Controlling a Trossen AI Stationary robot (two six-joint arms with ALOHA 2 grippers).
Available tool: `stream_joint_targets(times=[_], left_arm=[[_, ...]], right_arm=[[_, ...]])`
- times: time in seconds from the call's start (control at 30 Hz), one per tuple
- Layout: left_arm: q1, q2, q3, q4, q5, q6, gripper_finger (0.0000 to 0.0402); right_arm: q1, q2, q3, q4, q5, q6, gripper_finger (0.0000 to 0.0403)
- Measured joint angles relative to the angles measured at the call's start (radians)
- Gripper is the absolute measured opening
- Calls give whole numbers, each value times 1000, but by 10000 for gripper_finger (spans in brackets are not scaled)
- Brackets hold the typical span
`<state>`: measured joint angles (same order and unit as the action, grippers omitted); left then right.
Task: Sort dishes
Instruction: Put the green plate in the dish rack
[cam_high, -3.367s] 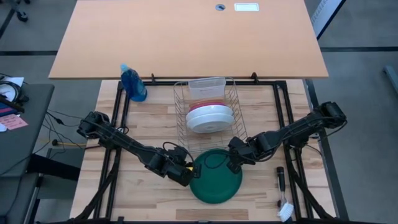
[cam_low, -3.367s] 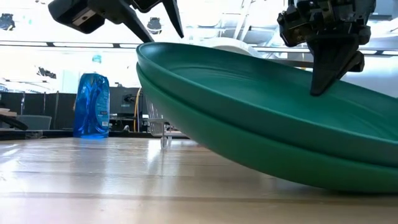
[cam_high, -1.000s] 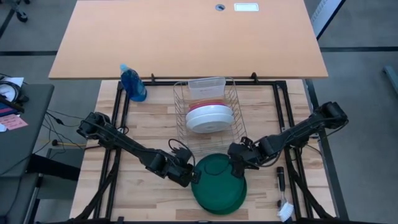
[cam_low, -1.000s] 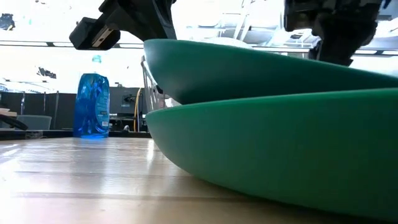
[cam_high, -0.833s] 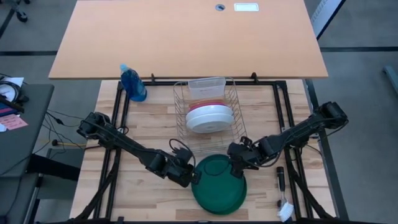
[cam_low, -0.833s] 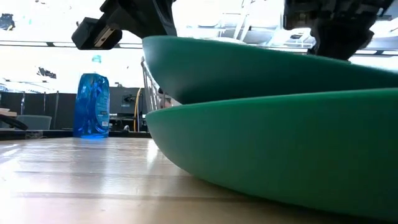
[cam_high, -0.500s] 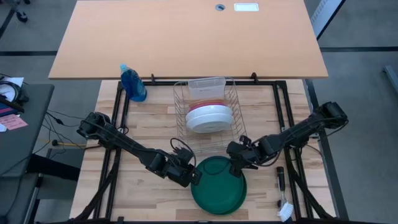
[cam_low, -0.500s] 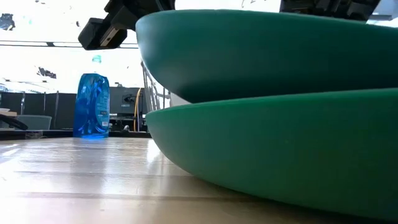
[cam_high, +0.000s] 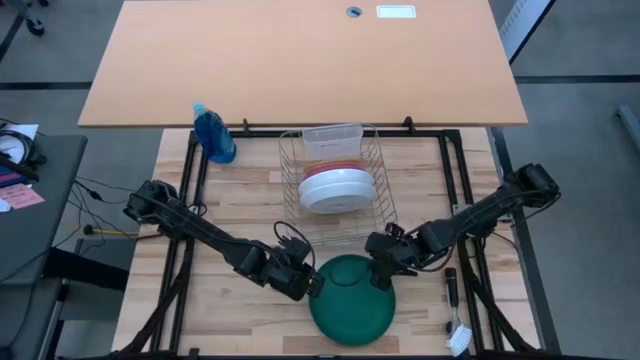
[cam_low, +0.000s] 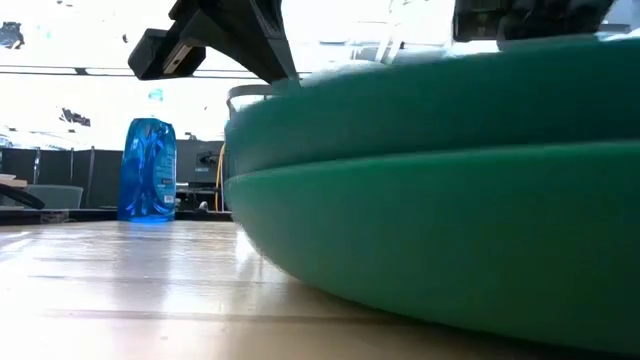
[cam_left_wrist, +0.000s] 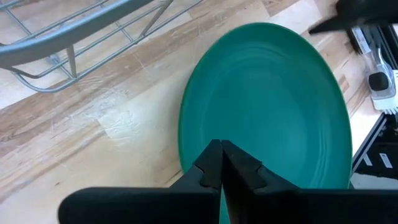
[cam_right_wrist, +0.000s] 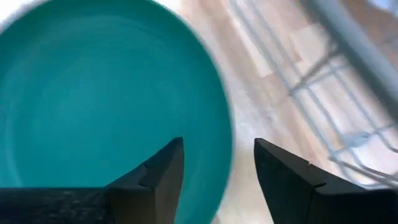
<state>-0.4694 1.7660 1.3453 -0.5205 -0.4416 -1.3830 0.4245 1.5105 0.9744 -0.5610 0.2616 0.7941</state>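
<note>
Two dark green plates lie stacked near the table's front edge, the upper plate (cam_low: 450, 110) on the lower plate (cam_low: 450, 230); from above they look like one disc (cam_high: 352, 305). My left gripper (cam_high: 312, 287) is shut at the stack's left rim. My right gripper (cam_high: 384, 277) is open at the far right rim, one finger over the plate (cam_right_wrist: 106, 106) and one over the wood. White plates (cam_high: 338, 190) and a red-pink one stand on edge in the wire rack (cam_high: 300, 170). My left gripper's shut fingertips (cam_left_wrist: 221, 149) meet the upper green plate's left rim (cam_left_wrist: 189, 155), coming slantwise from the table's left. The fingers themselves hide whether the tips lie on the rim or under it. My right gripper stands astride the rim (cam_right_wrist: 225, 134); I cannot tell whether it touches.
A blue spray bottle (cam_high: 215, 135) stands at the far left. A clear tub (cam_high: 333, 138) sits at the rack's far end. A small brush (cam_high: 452, 290) lies at the right, by the table's frame. Bare wood lies left of the plates.
The upper green plate, held above the lower one with its left edge raised, has come down and now lies nearly level on the lower plate. Both grippers have stayed at the stack's rim.
</note>
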Motion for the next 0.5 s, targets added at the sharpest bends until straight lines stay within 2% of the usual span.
stream_joint_targets(times=[0.1, 0.23, 0.4, 0.5], left_arm=[[0, 0, 0, 0, -5, 1, 1], [0, 0, 0, -6, -5, 3, 1], [0, 0, 0, 1, 47, -86, 1], [0, 0, 0, 24, 99, -125, 0]], right_arm=[[3, 11, -19, 55, -9, -50, 214], [1, 21, -42, 125, -74, -67, 220], [0, 4, -24, 113, -91, -38, 213], [15, 10, -6, 25, -109, -10, 208]])
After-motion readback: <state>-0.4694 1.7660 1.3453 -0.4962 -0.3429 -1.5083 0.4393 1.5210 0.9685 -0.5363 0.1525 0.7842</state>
